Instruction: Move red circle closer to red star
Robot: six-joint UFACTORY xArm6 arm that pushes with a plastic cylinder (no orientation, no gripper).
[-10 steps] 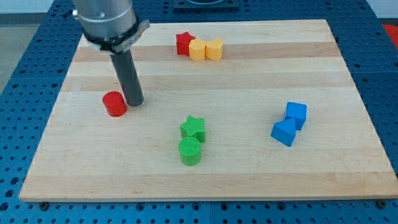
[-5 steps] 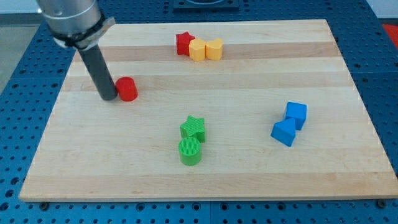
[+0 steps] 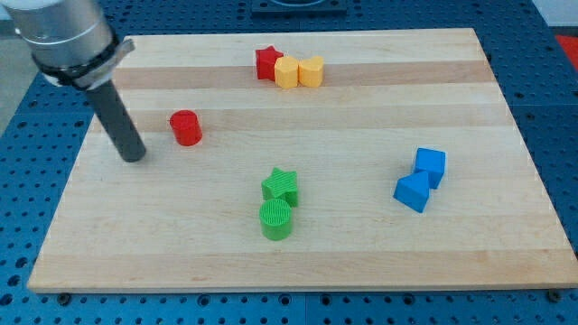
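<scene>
The red circle [image 3: 186, 127] stands on the wooden board [image 3: 379, 108] at the view's left, well below and to the left of the red star [image 3: 266, 63], which sits at the view's top against one of two yellow blocks. My tip [image 3: 133, 156] rests on the board to the left of the red circle and slightly below it, with a clear gap between them. The dark rod rises from the tip toward the view's upper left.
One yellow block touches the red star's right side, and another sits beyond it. A green star [image 3: 281, 185] and a green circle [image 3: 276, 218] sit together at lower centre. Two blue blocks [image 3: 421, 180] sit at the right.
My tip went from the red circle's right side to its left, then drew back left and down. The red circle shifted right and slightly up.
</scene>
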